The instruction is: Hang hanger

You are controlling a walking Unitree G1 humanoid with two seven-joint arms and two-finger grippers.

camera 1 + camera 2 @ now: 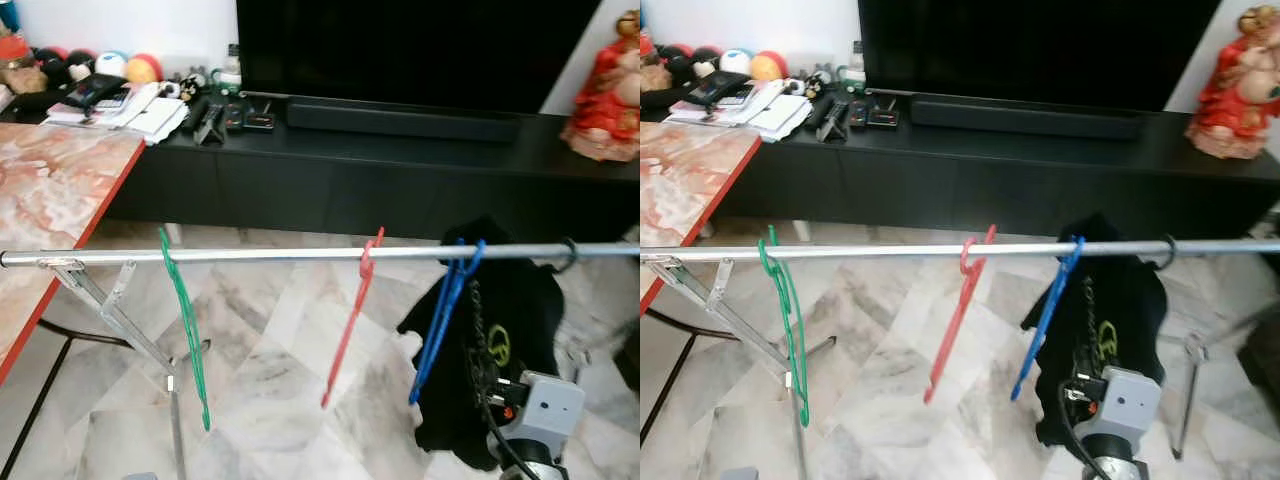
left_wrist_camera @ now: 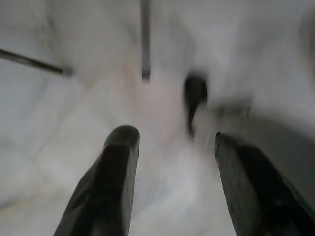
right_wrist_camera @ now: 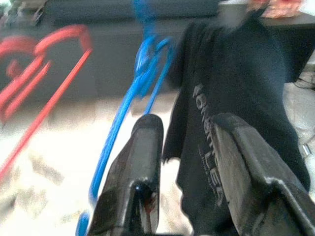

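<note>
A silver rail [image 1: 300, 254] crosses the head views. Three empty hangers hang on it: a green hanger [image 1: 185, 320] at the left, a red hanger [image 1: 350, 320] in the middle and a blue hanger [image 1: 440, 320] to its right. A black T-shirt [image 1: 500, 350] hangs on a black hook just right of the blue hanger. My right arm's wrist [image 1: 540, 410] is low, in front of the shirt. In the right wrist view my right gripper [image 3: 189, 130] is open with nothing between its fingers, close to the blue hanger [image 3: 130, 98] and the shirt [image 3: 236, 88]. My left gripper [image 2: 172, 142] is open over the floor.
A black TV cabinet [image 1: 380, 160] with a soundbar and a red figurine [image 1: 610, 90] stands behind the rail. A marble-topped table [image 1: 50, 200] is at the left, beside the rack's folding legs [image 1: 120, 320]. Marble floor [image 1: 270, 400] lies below.
</note>
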